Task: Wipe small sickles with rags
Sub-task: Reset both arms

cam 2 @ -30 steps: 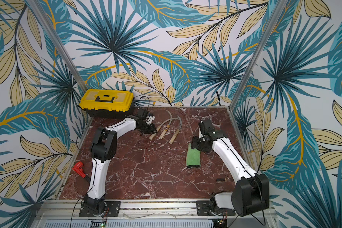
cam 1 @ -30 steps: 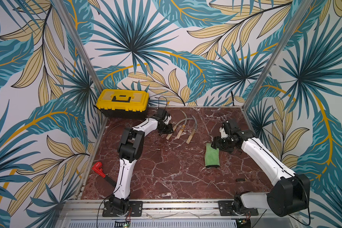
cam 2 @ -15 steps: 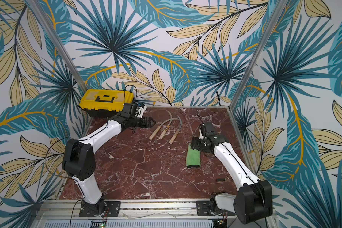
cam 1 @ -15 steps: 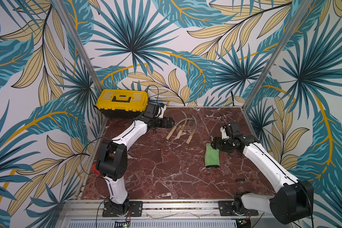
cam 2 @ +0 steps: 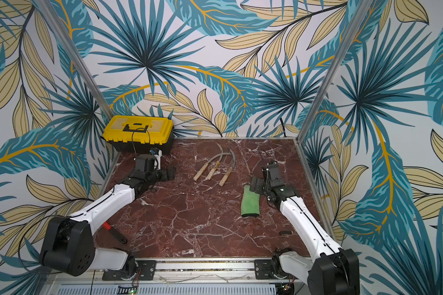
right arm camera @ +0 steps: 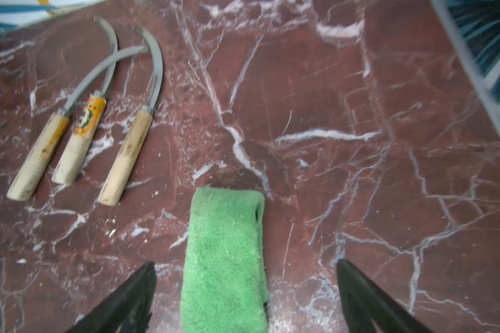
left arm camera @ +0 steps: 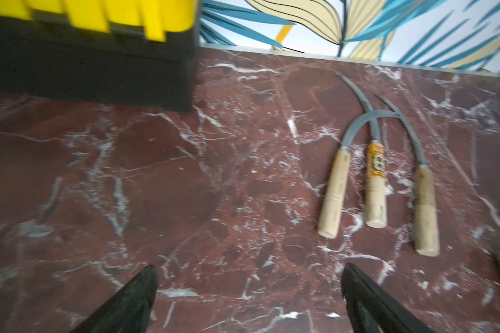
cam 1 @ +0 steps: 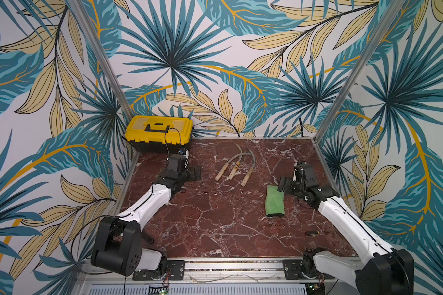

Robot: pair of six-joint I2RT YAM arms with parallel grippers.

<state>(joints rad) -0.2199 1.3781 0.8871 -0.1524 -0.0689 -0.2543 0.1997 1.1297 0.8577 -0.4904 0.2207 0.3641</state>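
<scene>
The red marble tabletop [cam 1: 215, 224] carried everything. The yellow toolbox [cam 1: 159, 127] sat shut in the far left corner.

Your left arm [cam 1: 149, 201] reached up the left side. The left jaws were spread wide and held nothing. They hung over bare marble between the toolbox and the sickles, well apart from the handles.

Your right arm [cam 1: 343, 217] came in from the right. The right jaws were also spread wide and empty. They hung at the far end of the rag, with one tip on each side of the cloth in the wrist view and no grip on it.

The green rag [cam 1: 274, 201] lay folded flat, right of centre and just near of the sickles. The three sickles [cam 1: 234, 166] lay side by side in the far middle. Their handles pointed toward you and their blades crossed. An orange label showed on the middle one [left arm camera: 375, 184].

A red-handled tool [cam 2: 107, 225] lay at the near left, partly under the left arm. A small dark object [cam 1: 312, 232] sat at the near right.

As for progress, no wiping was under way, because the rag and the blades were apart and both jaws were free. You could not tell from the blades whether any had been wiped. If any were left, you would have had to take up the rag and a sickle first.
</scene>
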